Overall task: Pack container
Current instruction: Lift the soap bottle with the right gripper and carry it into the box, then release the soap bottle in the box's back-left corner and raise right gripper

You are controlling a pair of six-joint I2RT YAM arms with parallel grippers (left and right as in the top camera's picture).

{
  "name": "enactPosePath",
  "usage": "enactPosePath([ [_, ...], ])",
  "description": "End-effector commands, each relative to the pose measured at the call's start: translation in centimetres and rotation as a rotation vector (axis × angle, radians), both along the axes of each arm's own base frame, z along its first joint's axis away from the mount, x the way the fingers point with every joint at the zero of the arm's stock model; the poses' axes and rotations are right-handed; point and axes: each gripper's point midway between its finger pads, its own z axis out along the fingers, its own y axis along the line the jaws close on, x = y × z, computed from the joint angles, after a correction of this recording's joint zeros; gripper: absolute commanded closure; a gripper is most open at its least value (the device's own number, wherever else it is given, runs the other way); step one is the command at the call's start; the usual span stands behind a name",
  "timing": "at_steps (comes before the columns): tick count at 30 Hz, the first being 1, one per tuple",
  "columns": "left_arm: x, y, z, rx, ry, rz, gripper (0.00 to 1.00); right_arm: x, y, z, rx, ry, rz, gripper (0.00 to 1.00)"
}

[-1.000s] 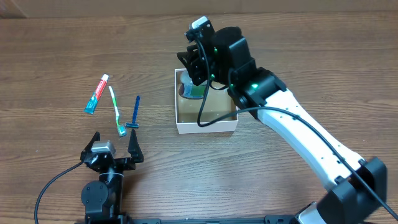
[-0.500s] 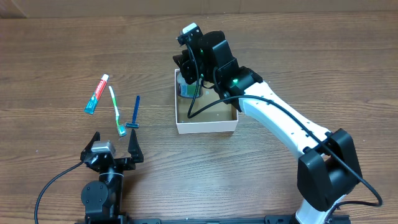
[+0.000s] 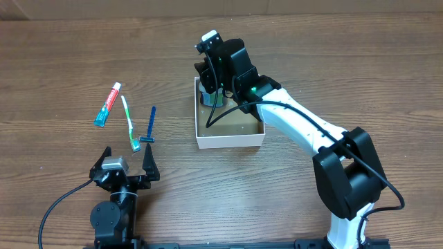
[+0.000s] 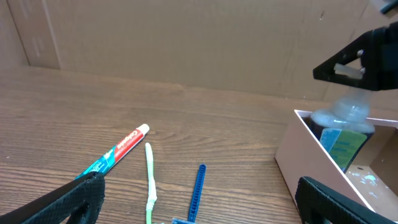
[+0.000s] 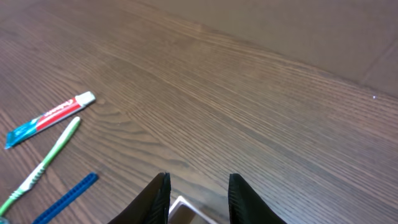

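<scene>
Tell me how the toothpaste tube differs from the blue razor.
The toothpaste tube is red, white and teal; the razor is blue all over. The tube is broad and flat; the razor is a thin stick with a crosswise head. The tube lies farther from the container than the razor. Both lie flat on the table, outside it.

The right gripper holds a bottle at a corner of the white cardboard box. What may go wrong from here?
1. The clear plastic bottle with a blue-green label rises above the thin walls of the shallow white cardboard box; when the right gripper lets go, it may tip over the wall.
2. The bottle sits tight in the corner, so a crooked retreat might drag the box.
</scene>
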Motion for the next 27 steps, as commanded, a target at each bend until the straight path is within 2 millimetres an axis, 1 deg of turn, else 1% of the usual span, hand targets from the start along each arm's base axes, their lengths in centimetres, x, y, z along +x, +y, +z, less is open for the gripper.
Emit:
enactPosePath([
  [1,0.0,0.1,0.0,0.017,-0.004,0.006,0.0,1.6,0.0,3.0,0.046,-0.087,-0.017,0.96],
  [9,0.0,0.1,0.0,0.017,-0.004,0.006,0.0,2.3,0.4,1.5,0.046,-0.09,-0.015,0.96],
  [11,0.0,0.1,0.0,0.017,-0.004,0.006,0.0,2.3,0.4,1.1,0.043,-0.084,-0.015,0.95],
  [13,0.0,0.1,0.0,0.017,-0.004,0.006,0.0,2.3,0.4,1.0,0.042,-0.083,-0.015,0.74],
  [14,0.0,0.1,0.0,0.017,-0.004,0.006,0.0,2.3,0.4,1.0,0.042,-0.084,-0.015,0.66],
  [16,0.0,0.1,0.0,0.017,-0.004,0.006,0.0,2.4,0.4,1.1,0.045,-0.087,-0.015,0.54],
  [17,0.0,0.1,0.0,0.016,-0.004,0.006,0.0,2.4,0.4,1.2,0.046,-0.09,-0.015,0.51],
  [18,0.0,0.1,0.0,0.017,-0.004,0.006,0.0,2.4,0.4,1.3,0.049,-0.093,-0.016,0.45],
  [23,0.0,0.1,0.0,0.017,-0.004,0.006,0.0,2.4,0.7,1.6,0.06,-0.102,-0.005,0.35],
  [27,0.0,0.1,0.0,0.017,-0.004,0.006,0.0,2.0,1.2,2.0,0.075,-0.094,0.026,0.3],
])
